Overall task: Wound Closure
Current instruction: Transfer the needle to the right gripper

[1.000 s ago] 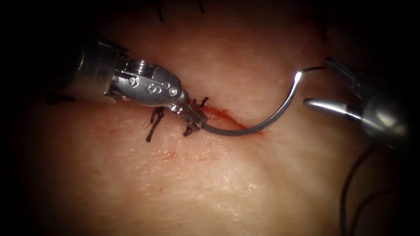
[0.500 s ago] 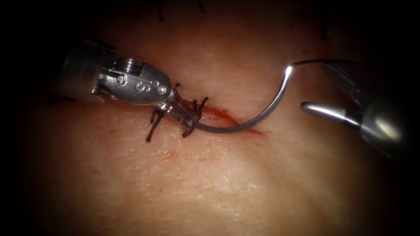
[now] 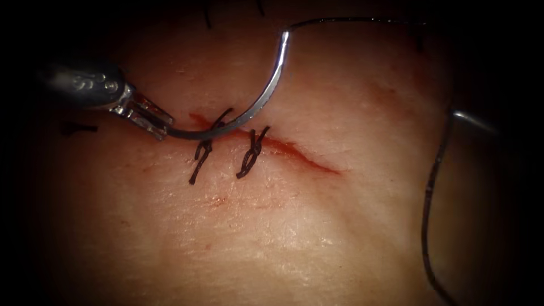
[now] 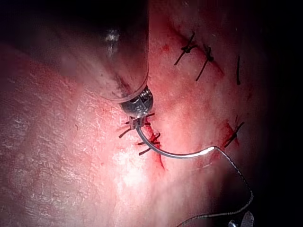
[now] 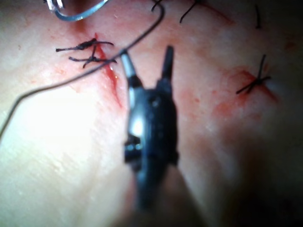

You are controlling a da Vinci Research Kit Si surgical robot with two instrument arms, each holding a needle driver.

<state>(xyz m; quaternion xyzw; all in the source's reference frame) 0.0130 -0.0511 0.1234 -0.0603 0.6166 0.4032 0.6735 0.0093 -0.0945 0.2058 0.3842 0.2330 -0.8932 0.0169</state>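
The left tool [image 3: 148, 118] has its jaws clamped on one end of the needle [image 3: 252, 107], over at the left part of the cut [image 3: 294, 152]. From there the needle curves up and away across the two tied stitches [image 3: 226, 148], clear of the tissue [image 3: 272, 226] as far as I can see, not stuck in it anywhere. The other end trails the thread [image 3: 429, 192], which runs off to the right and loops down the right side.

The right tool [image 5: 144, 66] is in its own wrist view with the jaws spread wide, holding nothing. The thread [image 5: 71, 80] crosses just in front of one finger, though I can't tell if they touch.

What worries me, and this is only my read: that grip is way out at the end of the needle, so it's got loads of leverage to twist or slip in the jaws if it bumps the tissue. The curve is also sitting right over the first stitch, so it could snag a knot tail. And that loose thread near the open jaws could easily get hooked or tangled.
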